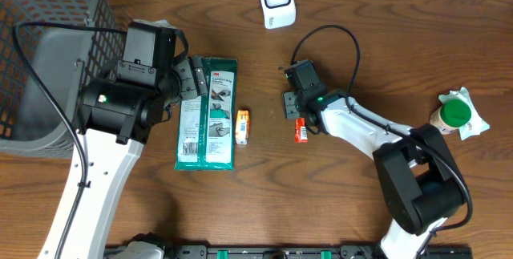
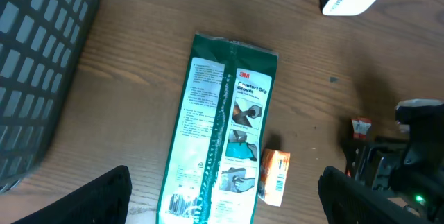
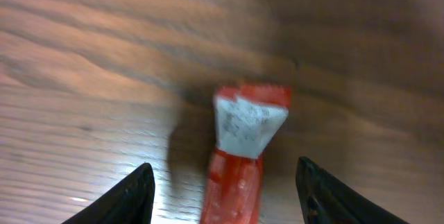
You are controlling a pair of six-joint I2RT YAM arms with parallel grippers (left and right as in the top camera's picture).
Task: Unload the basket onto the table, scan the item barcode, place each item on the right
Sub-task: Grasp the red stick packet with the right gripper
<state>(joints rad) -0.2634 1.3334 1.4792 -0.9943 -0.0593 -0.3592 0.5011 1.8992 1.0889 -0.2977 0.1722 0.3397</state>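
A small red sachet (image 3: 239, 148) with a white crimped end lies on the wood table. My right gripper (image 3: 225, 203) is open, one finger on each side of the sachet, with a gap on both sides. From overhead, the right gripper (image 1: 295, 113) hovers just above the sachet (image 1: 301, 130). A green and white glove packet (image 2: 222, 134) lies lengthwise below my left gripper (image 2: 225, 210), which is wide open and holds nothing. Its barcode shows near the packet's lower left corner. A white scanner (image 1: 275, 1) stands at the back edge.
A small orange box (image 1: 242, 125) lies beside the glove packet (image 1: 207, 115). A grey plastic basket (image 1: 48, 18) fills the far left corner. A green-capped bottle (image 1: 457, 115) on white paper stands at the far right. The right arm's cable loops toward the scanner.
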